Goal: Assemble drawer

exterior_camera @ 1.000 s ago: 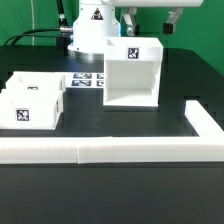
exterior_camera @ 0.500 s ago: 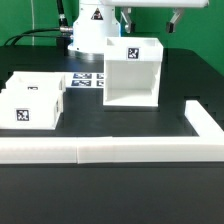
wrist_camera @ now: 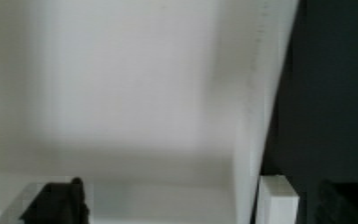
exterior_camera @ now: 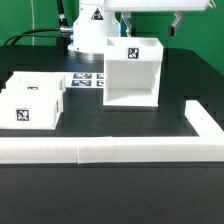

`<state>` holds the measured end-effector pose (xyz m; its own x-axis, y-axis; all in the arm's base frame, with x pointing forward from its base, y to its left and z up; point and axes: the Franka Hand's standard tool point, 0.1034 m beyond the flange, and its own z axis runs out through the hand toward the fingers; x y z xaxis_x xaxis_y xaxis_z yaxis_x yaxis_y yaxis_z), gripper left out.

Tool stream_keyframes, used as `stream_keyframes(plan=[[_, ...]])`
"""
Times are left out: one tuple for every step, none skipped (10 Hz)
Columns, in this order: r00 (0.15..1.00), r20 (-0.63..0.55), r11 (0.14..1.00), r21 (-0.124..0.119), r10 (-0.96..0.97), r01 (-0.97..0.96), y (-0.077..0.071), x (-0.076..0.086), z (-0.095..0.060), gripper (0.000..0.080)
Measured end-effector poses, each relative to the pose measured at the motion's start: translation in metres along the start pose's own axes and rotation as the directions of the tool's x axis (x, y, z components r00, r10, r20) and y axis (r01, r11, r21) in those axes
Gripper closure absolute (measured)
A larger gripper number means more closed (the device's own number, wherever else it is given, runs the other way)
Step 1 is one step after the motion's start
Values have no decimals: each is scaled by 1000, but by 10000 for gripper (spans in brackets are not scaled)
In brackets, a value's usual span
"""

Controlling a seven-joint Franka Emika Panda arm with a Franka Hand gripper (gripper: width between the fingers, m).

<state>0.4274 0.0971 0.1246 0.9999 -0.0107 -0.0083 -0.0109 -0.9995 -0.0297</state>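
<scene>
- White drawer housing stands upright with its open face forward, probably so a box can slide in.
- Gripper hangs just above the housing, fingers spread wide and holding nothing, likely ready to straddle it.
- Drawer parts lie well apart from the housing, toward the exterior view's left.

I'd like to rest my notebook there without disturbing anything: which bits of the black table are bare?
Barest: the strip between the open-front drawer case and the front white rail, running on toward the rail's side arm. Crowded: the gap between the case and the drawer boxes, where the marker board lies.
</scene>
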Motion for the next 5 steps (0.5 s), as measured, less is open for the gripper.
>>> stream_keyframes(plan=[[1000,0,1000,7,10,-10,-5,-7,6,150],[1000,1,1000,8,6,-6,-9,-12,11,150],[1000,10,1000,6,0,0,-11,-17,15,150],[1000,11,1000,6,-4,4,-12,-20,18,150],[1000,9,1000,6,-6,6,-11,-23,23,150]])
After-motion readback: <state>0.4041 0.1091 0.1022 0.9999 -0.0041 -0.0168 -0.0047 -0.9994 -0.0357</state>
